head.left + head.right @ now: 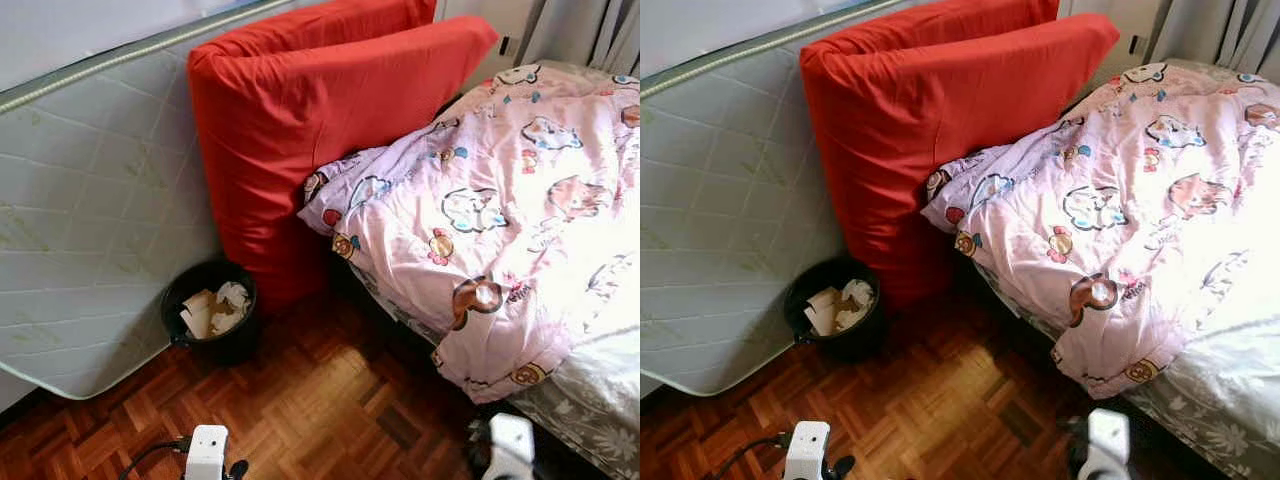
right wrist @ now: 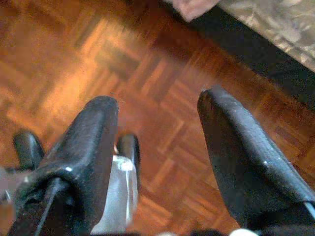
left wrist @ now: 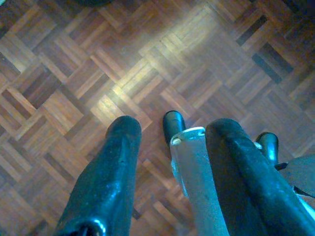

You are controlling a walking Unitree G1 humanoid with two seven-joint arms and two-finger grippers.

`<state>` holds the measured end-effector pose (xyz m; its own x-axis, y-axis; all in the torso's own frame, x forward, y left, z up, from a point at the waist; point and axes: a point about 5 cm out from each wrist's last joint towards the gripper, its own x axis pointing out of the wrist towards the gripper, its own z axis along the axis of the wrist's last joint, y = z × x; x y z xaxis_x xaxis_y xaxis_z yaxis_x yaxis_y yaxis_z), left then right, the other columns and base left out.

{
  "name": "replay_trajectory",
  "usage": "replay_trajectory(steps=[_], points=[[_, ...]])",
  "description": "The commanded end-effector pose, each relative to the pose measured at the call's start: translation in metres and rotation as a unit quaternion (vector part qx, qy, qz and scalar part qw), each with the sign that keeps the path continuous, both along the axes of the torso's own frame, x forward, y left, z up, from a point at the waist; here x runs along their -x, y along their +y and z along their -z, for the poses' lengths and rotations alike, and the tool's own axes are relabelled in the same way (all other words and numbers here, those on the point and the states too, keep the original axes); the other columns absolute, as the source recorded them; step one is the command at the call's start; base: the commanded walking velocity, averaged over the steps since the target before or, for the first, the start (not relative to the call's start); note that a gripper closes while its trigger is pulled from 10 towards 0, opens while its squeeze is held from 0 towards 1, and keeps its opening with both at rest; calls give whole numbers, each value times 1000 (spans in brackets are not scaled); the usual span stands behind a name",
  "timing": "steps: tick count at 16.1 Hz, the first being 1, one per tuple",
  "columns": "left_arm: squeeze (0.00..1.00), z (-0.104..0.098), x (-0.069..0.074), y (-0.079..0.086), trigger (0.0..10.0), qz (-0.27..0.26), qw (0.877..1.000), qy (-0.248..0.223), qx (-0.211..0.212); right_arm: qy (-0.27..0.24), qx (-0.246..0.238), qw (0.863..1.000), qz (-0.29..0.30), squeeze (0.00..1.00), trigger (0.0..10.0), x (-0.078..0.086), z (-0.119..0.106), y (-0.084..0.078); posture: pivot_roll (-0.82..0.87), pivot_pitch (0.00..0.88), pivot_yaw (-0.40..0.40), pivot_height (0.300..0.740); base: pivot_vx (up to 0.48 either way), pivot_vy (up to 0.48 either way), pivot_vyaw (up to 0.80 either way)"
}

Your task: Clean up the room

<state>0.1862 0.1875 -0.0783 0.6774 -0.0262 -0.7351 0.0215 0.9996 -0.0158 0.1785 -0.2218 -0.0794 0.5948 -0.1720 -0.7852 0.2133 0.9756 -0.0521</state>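
A rumpled pink cartoon-print quilt spills over the bed; beside the bed, a black bin holds crumpled paper (both grippers agape, empty).

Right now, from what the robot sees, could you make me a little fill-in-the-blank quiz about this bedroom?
1. The black bin on the floor holds crumpled ____.
2. The big cushions leaning beside the bed are ____ in colour.
3. The pink quilt is printed with cartoon ____.
4. Both the left gripper and the right gripper hang over a ____ parquet floor.

Missing words: paper; red; animals; wooden
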Motion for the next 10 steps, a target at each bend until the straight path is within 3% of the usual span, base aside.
replay_trajectory(steps=[1,5,10], points=[[0,3,6,4,10000,-29,999,15,5,12,1,1000,-14,0,10000,6,4,7,29,107,44,740,0,0,0],[0,3,5,5,10000,-44,999,16,12,18,5,999,-30,0,10000,10,7,11,38,112,38,740,0,0,800],[0,5,6,3,10000,-58,998,28,22,34,18,999,-21,0,10000,25,7,-14,38,110,27,740,0,0,800]])
